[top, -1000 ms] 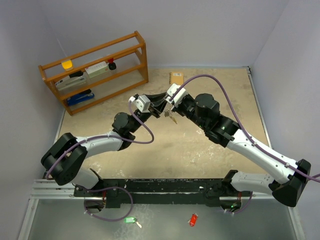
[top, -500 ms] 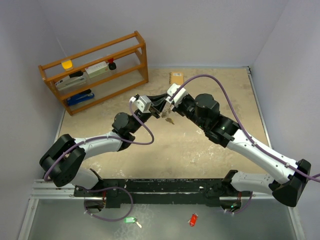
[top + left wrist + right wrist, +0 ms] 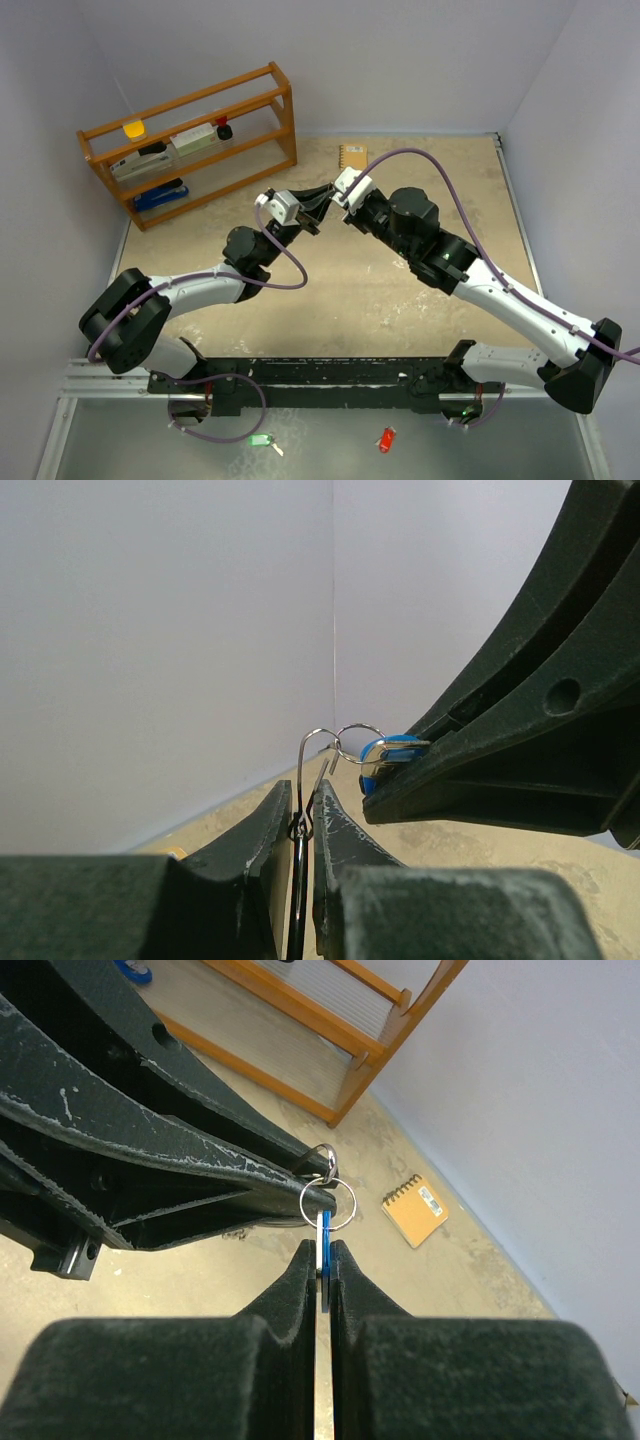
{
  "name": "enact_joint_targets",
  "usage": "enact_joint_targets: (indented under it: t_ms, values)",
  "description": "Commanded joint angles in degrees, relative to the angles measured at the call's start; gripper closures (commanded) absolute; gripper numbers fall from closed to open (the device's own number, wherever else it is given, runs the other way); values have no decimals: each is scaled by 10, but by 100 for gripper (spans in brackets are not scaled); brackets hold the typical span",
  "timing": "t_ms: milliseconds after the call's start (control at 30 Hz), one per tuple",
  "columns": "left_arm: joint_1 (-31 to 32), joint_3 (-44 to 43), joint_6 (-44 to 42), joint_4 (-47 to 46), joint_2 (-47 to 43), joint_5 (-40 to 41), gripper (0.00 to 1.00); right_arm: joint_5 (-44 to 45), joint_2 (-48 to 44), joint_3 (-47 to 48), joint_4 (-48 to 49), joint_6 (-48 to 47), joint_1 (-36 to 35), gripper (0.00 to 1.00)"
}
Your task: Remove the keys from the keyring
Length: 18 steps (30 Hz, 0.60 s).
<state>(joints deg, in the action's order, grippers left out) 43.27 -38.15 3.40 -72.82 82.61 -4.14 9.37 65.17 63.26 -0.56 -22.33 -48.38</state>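
Both grippers meet in mid-air above the table's middle. My left gripper is shut on a thin wire loop that links to the silver keyring. My right gripper is shut on the flat heads of a blue key and a white one beside it, both threaded on the ring. The right fingers fill the right of the left wrist view. The left fingers cross the right wrist view. Other keys are hidden.
A wooden rack with small items stands at the back left. A brown spiral notebook lies at the back by the wall. A green tag and a red tag lie in front of the arm bases.
The keys that hung below the grippers in the top view no longer show there. Both grippers have stayed in place, still joined at the ring.
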Motion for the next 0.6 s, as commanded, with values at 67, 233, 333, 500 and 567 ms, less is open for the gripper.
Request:
enact_joint_targets:
  t_ms: [67, 233, 333, 500, 567]
  values:
    - [-4, -15, 6, -61, -16, 41, 94, -13, -8, -10, 10, 16, -3, 100]
    - [-4, -12, 8, -73, -16, 45, 96, -23, -1, -16, 14, 23, -3, 100]
    - [-4, -11, 7, -76, -18, 47, 96, -28, 6, -17, 14, 24, -3, 100]
    - [-4, -5, -1, -75, -28, 50, 96, -34, 18, -9, 1, 31, -3, 100]
    - [-4, -2, -9, -71, -34, 51, 96, -35, 21, -8, -1, 34, -3, 100]
